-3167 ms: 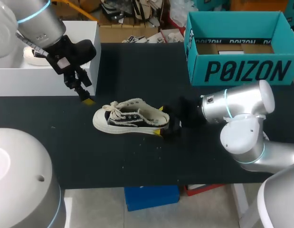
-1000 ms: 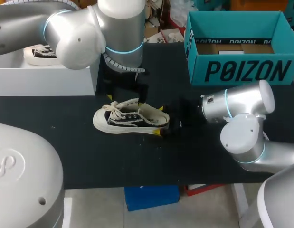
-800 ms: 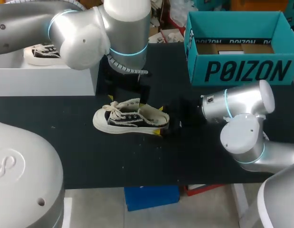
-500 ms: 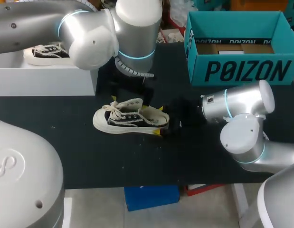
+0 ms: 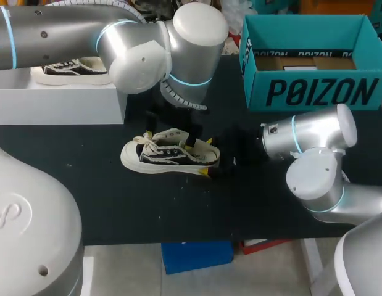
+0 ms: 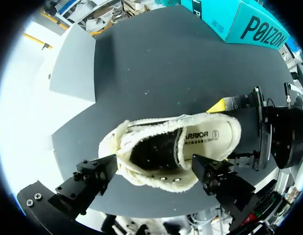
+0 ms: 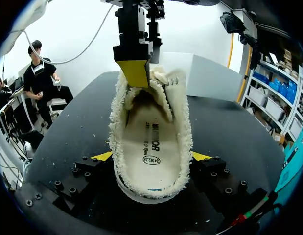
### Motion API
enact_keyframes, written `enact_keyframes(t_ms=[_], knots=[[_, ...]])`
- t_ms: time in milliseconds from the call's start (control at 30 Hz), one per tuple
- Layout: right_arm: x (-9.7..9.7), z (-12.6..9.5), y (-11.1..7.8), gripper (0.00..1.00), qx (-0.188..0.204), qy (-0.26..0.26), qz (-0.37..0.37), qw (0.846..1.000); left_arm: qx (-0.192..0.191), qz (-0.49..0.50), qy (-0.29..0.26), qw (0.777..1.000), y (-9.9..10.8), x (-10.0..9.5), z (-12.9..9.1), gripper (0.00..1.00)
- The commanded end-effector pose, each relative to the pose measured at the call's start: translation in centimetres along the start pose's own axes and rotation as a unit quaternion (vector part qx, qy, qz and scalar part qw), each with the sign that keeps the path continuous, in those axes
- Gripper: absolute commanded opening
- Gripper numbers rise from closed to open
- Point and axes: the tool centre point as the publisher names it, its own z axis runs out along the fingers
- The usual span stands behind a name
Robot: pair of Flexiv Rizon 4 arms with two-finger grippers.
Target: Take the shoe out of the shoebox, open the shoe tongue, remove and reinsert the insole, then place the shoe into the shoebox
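Observation:
A cream and black canvas shoe point(image 5: 169, 154) lies on its sole on the black table point(image 5: 116, 203), toe to the left. My right gripper point(image 5: 207, 156) is shut on the heel; in the right wrist view the heel sits between its fingers point(image 7: 151, 156), and the white insole point(image 7: 152, 139) lies flat inside. My left gripper point(image 5: 169, 139) hangs open just above the shoe's opening. In the left wrist view its fingers point(image 6: 156, 171) straddle the laced middle of the shoe point(image 6: 166, 152). One of the left gripper's yellow fingertips point(image 7: 136, 72) shows at the tongue.
The open teal shoebox point(image 5: 308, 61) stands at the back right. A white box point(image 5: 61, 102) at the back left carries a second shoe point(image 5: 70, 68). My left arm's bulky joints point(image 5: 153, 49) hang over the table's back middle.
My left arm has swung rightward and come down, so its open fingers now straddle the shoe's opening. The right arm and the shoe have stayed still.

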Motion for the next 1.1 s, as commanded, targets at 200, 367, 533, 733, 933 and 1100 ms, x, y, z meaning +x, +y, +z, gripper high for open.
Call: enact_keyframes(t_ms=[200,367,533,733,933,1100], knots=[[0.1,0.2,-0.5,0.00,0.000,-0.001,0.001,1.000,-0.026,0.003,-0.041,0.999,-0.3,0.9,1.3,1.00],[0.1,0.2,-0.5,0.00,0.000,-0.001,0.001,1.000,-0.040,0.001,-0.059,0.997,-0.2,0.9,1.8,1.00],[0.1,0.2,-0.5,0.00,0.000,-0.001,0.001,1.000,-0.046,0.001,-0.066,0.997,-0.1,1.2,2.1,1.00],[0.1,0.2,-0.5,0.00,0.000,-0.001,0.001,1.000,-0.048,0.001,-0.064,0.997,-0.2,1.6,2.2,0.99],[0.1,0.2,-0.5,0.00,0.000,-0.001,0.001,1.000,-0.045,0.002,-0.061,0.997,-0.4,2.0,2.1,0.71],[0.1,0.2,-0.5,0.00,0.000,-0.001,0.001,1.000,-0.046,0.005,-0.066,0.997,-0.4,2.1,2.3,0.46]])
